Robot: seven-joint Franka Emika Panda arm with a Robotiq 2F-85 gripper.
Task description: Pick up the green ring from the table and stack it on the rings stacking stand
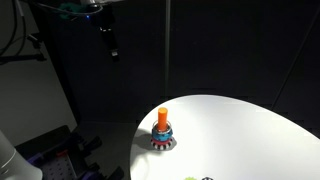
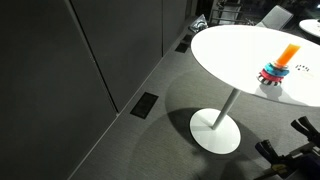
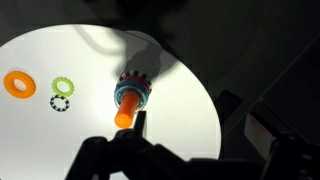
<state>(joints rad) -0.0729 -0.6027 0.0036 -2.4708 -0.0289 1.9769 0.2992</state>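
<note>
The green ring lies flat on the white table at the left of the wrist view, close to two other rings. The rings stacking stand, with its orange peg and coloured rings on a scalloped base, stands near the table's edge. It shows in both exterior views. My gripper is a dark silhouette at the bottom of the wrist view, open and empty, high above the stand. In an exterior view it hangs well above and to the left of the table.
An orange ring lies left of the green ring and a small dark ring just below it. The round table stands on a single pedestal on grey floor, with dark walls around and equipment beside it.
</note>
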